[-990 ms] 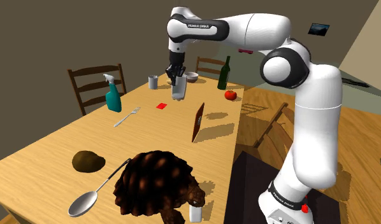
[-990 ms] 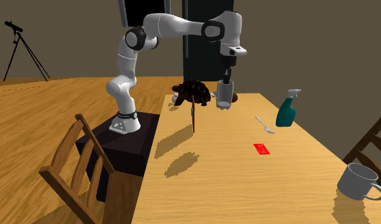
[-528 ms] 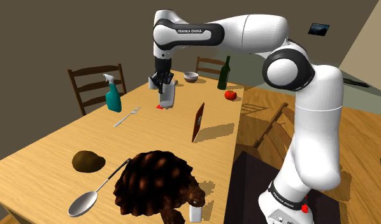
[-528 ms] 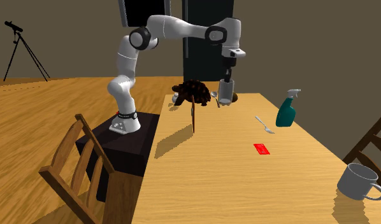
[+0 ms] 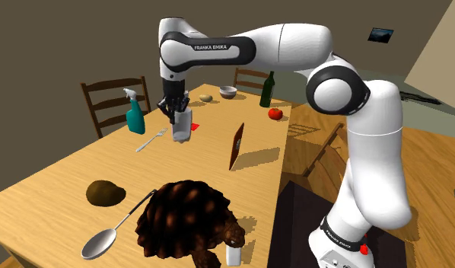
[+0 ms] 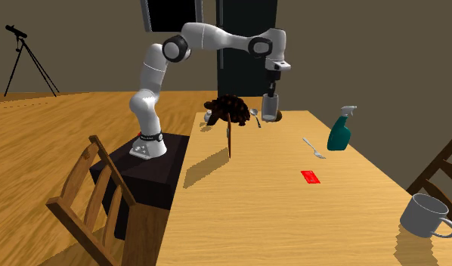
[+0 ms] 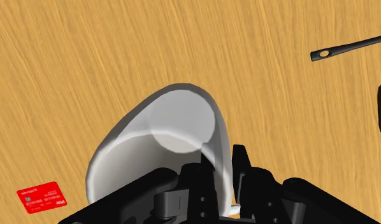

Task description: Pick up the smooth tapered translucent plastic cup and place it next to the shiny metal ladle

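The translucent grey tapered cup (image 5: pixel 182 126) hangs above the wooden table, with my gripper (image 5: pixel 177 111) shut on its rim. In the wrist view one finger sits inside the cup (image 7: pixel 158 149) and the other outside its wall, the gripper (image 7: pixel 218 163) clasping the wall. In the second exterior view the cup (image 6: pixel 270 106) is under the gripper (image 6: pixel 271 88), over the table's far part. The shiny ladle (image 5: pixel 104 240) lies at the near end of the table in the shoulder view, its handle running towards a dark domed shell (image 5: pixel 184 221). The handle tip (image 7: pixel 348 48) appears beyond the cup.
A teal spray bottle (image 5: pixel 135 114), a fork (image 5: pixel 151 139) and a red card (image 6: pixel 311 177) lie near the cup. A brown upright board (image 5: pixel 237 145), a brown lump (image 5: pixel 106 193), a tomato (image 5: pixel 275 113), a dark bottle (image 5: pixel 268 87), a bowl (image 5: pixel 228 91), a mug (image 6: pixel 427 215) and chairs (image 5: pixel 112 99) surround the table.
The arm has carried the cup towards the shoulder view's left and nearer the ladle end of the table, passing in front of the red card. The cup stays in the gripper.
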### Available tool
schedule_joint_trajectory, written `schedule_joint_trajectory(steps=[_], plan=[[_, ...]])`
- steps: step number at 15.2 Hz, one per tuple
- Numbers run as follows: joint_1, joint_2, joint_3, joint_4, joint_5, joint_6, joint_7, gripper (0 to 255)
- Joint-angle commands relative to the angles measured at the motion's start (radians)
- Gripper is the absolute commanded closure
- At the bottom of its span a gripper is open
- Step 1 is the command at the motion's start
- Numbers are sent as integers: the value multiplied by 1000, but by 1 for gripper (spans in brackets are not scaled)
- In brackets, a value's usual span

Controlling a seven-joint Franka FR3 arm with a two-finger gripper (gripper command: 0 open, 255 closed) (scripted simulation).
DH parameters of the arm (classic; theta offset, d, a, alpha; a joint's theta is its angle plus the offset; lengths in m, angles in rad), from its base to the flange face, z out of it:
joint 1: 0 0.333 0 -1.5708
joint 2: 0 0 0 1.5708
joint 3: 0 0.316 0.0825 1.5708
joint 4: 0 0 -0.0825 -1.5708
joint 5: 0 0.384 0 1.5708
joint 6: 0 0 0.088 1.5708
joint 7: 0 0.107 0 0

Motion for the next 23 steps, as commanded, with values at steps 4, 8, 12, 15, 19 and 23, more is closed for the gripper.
schedule_joint_trajectory(steps=[4, 8, 12, 15, 19, 23], plan=[[71, 67, 28, 73, -9, -3, 102, 255], [114, 132, 42, 140, -13, -3, 159, 255], [115, 131, 42, 83, -12, 51, 158, 255], [116, 133, 42, 46, -12, 91, 157, 255], [116, 139, 43, 3, -11, 141, 156, 255], [117, 150, 43, -35, -10, 188, 155, 255]])
